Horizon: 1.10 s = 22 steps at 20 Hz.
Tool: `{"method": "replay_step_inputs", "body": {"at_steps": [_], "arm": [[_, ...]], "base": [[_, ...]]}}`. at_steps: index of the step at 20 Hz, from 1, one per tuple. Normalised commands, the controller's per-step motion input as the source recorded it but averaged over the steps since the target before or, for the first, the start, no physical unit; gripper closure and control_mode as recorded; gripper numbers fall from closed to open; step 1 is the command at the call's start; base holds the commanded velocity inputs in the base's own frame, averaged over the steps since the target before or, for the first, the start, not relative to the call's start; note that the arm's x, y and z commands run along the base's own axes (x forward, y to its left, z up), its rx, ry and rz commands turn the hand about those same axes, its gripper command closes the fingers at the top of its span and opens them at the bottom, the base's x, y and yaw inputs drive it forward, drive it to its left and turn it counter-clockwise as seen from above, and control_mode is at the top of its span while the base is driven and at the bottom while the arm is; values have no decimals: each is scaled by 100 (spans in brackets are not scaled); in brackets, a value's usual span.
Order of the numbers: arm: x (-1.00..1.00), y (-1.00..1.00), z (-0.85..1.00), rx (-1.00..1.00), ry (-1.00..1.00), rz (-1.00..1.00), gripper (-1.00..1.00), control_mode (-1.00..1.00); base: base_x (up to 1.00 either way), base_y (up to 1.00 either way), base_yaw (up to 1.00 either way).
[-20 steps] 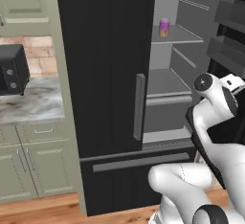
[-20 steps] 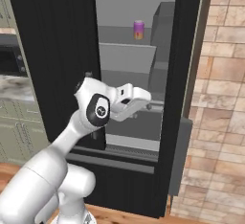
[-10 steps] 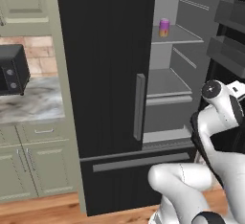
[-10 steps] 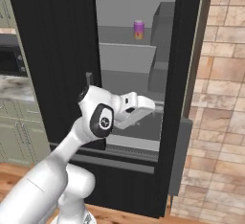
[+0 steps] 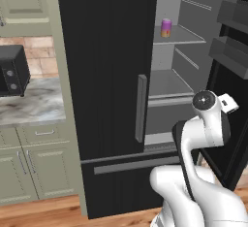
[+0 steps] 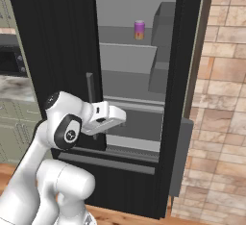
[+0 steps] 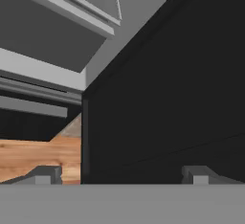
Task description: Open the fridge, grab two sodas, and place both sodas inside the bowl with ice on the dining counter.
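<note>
Fridge (image 5: pixel 106 75) with right door open; gripper (image 7: pixel 122 173), jaws wide and empty, low beside it. Next: reach up to the soda (image 5: pixel 166 28) on the upper shelf.

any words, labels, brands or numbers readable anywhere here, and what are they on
No readable text in any view.
Soda can on the fridge shelf: purple fading to orange, no legible label.
Microwave: two round knobs, no readable markings.
Robot arm joint: a small emblem, too small to read as text.
The gripper carries no markings.
</note>
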Motion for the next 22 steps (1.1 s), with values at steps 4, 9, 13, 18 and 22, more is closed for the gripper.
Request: {"method": "replay_step_inputs", "body": {"at_steps": [4, 9, 13, 18, 22], "arm": [[-15, 100, 0, 26, -2, 9, -100, -100], [-22, 100, 0, 27, -1, 12, -100, -100], [-12, 85, 6, 23, -1, 14, -100, -100], [24, 46, 16, 18, -9, 4, -100, -100], [40, 13, 16, 15, -10, 1, -100, -100]], "base": [[0, 0, 0], [0, 0, 0], [0, 0, 0], [0, 0, 0], [0, 0, 0]]}}
